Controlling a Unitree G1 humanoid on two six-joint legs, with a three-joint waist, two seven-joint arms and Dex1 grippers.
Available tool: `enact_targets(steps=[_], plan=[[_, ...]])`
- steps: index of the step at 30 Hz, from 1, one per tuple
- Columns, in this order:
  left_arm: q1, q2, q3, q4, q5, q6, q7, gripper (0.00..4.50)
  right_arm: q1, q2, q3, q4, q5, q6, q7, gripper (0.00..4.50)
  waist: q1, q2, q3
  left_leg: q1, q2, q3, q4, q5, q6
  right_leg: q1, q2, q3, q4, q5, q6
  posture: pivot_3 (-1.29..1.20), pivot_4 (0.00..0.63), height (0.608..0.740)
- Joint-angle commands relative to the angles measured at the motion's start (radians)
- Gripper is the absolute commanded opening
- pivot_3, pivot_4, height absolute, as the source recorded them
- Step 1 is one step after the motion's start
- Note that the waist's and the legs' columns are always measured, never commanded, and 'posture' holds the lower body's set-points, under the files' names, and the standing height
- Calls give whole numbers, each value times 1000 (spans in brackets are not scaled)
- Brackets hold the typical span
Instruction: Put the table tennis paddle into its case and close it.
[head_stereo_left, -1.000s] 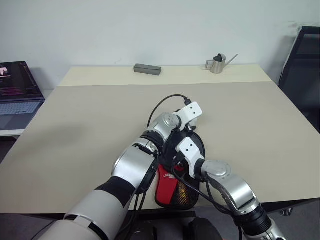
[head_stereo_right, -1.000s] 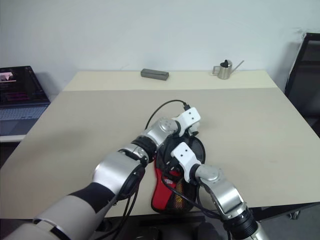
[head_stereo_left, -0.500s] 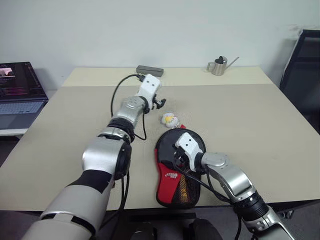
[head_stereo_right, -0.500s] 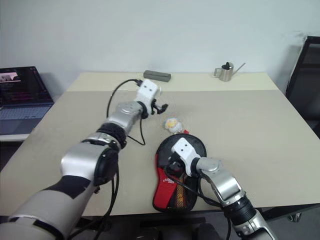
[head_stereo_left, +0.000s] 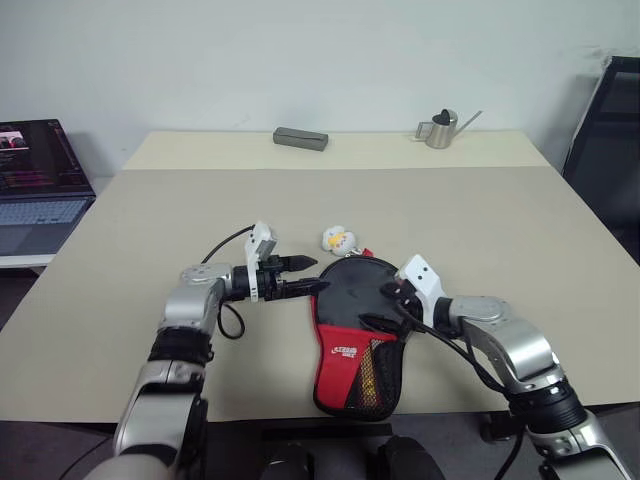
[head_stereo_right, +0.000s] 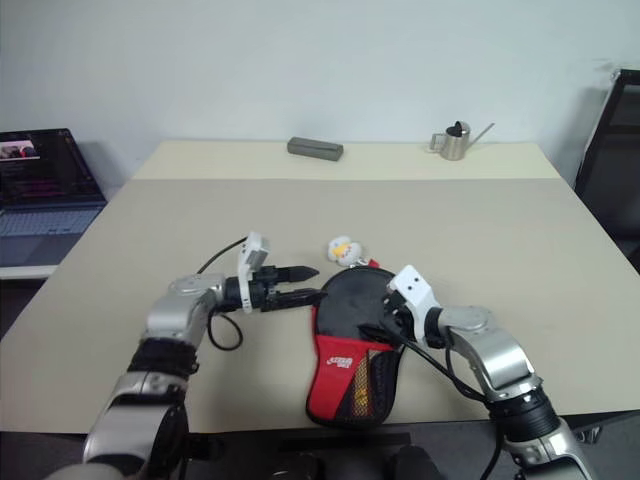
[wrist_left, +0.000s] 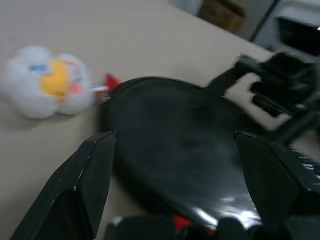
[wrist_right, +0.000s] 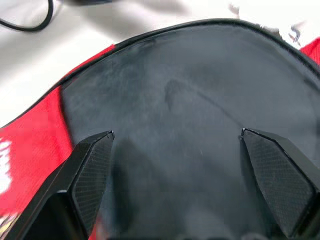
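The case (head_stereo_left: 352, 335), black with a red panel and a mesh pocket, lies flat near the table's front edge. Its white fluffy charm (head_stereo_left: 338, 239) rests just beyond it. My left gripper (head_stereo_left: 304, 276) is level and points right, open, with its tips at the case's left rim (wrist_left: 150, 165). My right gripper (head_stereo_left: 376, 305) is open and hovers over the right side of the round black top (wrist_right: 180, 100). The table tennis paddle is hidden.
A grey rectangular box (head_stereo_left: 298, 138) and a small metal watering can (head_stereo_left: 437, 128) stand along the table's far edge. A laptop (head_stereo_left: 36, 188) sits on a side surface at the left. A black chair (head_stereo_left: 606, 130) stands at the right.
My left arm has come off the case, swung out to the left and drawn back, so its gripper now points at the case's left rim. My right gripper has shifted right. The charm is uncovered.
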Motion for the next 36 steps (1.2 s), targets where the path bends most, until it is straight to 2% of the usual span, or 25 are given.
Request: enact_targets(steps=[1, 7, 12, 20, 29, 36], plan=[[38, 22, -15, -191, -79, 81, 11, 4072, 6, -60, -73, -98, 72, 21, 50, 4500, 4, 1, 0, 0, 0, 0, 0, 0, 0, 0, 0, 0, 0, 0, 0, 0, 150, 740], [56, 24, -90, -273, -84, 59, 36, 4072, 23, -210, -191, -205, 195, 67, 139, 4500, 19, 1, 1, 1, -1, 2, 0, 0, 0, 4, -1, -1, -4, -3, 5, 0, 150, 740], [61, 16, -194, -263, -3, -84, 57, 4072, 33, -290, -282, -229, 214, 20, 137, 4500, 20, 1, 1, 0, -1, 3, -1, 0, 0, 4, -1, -1, -6, 0, 1, 0, 150, 740], [2, -92, -285, -128, 72, -222, 137, 4072, 41, -305, -327, -226, 216, -45, 108, 4500, 23, 1, 1, -2, -2, 3, -1, 0, 1, 4, -1, -2, -11, 0, 2, 0, 150, 740], [-30, -149, -362, 64, 169, -341, 178, 4072, 34, -308, -311, -231, 231, -33, 92, 4500, 24, 1, 1, -4, -4, 2, -1, -1, 3, 4, -1, -2, -16, 1, 2, 0, 150, 740], [-36, -182, -371, 143, 190, -373, 195, 4072, 21, -301, -308, -240, 254, -12, 75, 4500, 26, 2, 1, -4, -4, 3, -1, -2, 3, 4, -2, -2, -16, 1, 3, 0, 150, 740]])
